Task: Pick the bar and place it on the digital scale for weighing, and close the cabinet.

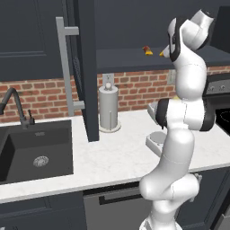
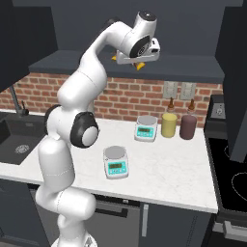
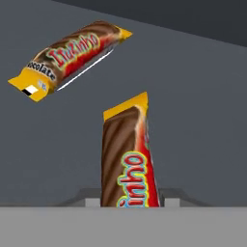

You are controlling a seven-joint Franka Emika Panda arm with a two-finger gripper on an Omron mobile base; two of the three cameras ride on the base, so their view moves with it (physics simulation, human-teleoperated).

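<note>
Bar [image 3: 126,159] in shut hand [image 3: 126,200]; second bar [image 3: 72,58] beyond it.

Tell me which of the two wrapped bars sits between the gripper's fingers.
The upright bar at the bottom of the hand view; the gripper is shut on it. The other bar lies apart, diagonal on the shelf.

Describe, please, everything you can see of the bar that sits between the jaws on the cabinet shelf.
The bar is a slim wrapped candy bar in a glossy wrapper: brown with a red band, colourful lettering and a yellow-orange crimped end pointing away from the hand. In the hand view it stands lengthwise between the jaws, which are shut on its near end. It lies on the dark grey shelf inside the open cabinet, apart from a second similar bar lying at an angle farther back. Its near end is hidden.
</note>
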